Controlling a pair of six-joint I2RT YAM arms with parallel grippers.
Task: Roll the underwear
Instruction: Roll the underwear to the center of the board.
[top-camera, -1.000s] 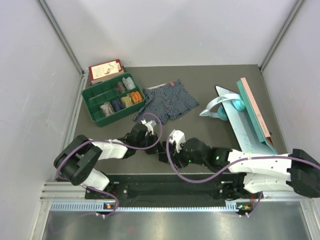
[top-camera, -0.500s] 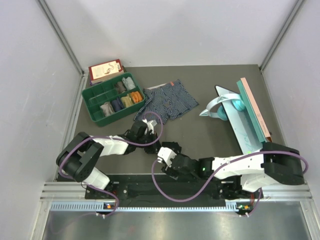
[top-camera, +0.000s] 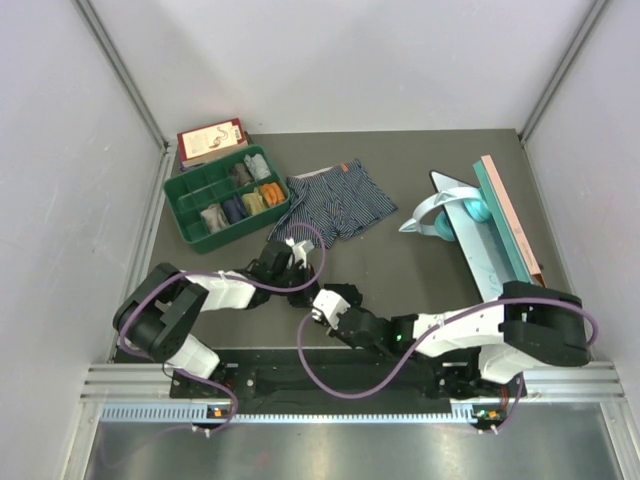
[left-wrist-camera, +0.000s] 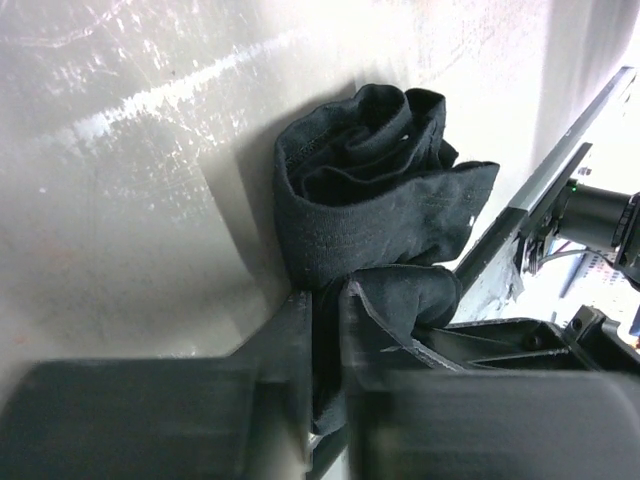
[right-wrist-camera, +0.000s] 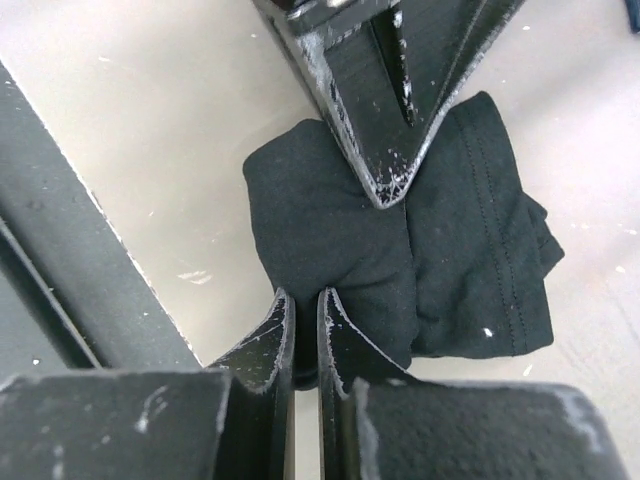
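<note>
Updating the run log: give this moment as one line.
left gripper: shut on black underwear | right gripper: shut on it | striped underwear: unrolled

A compartment tray (top-camera: 176, 213) placed far left on the table (top-camera: 400, 275), box (top-camera: 210, 138) just behind it, flat underwear (top-camera: 335, 205) spread just right of the tray, boards (top-camera: 500, 230) propped at the right, bundled underwear (right-wrist-camera: 330, 230) pinched between left gripper (left-wrist-camera: 325, 300) and right gripper (right-wrist-camera: 305, 300) near the front.

Two underwear: black pair (left-wrist-camera: 372, 195), striped pair (top-camera: 335, 205); one tray (top-camera: 177, 212); one box (top-camera: 210, 138)

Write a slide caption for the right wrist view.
Right gripper and left gripper pinch the rolled black underwear from opposite sides.
</note>
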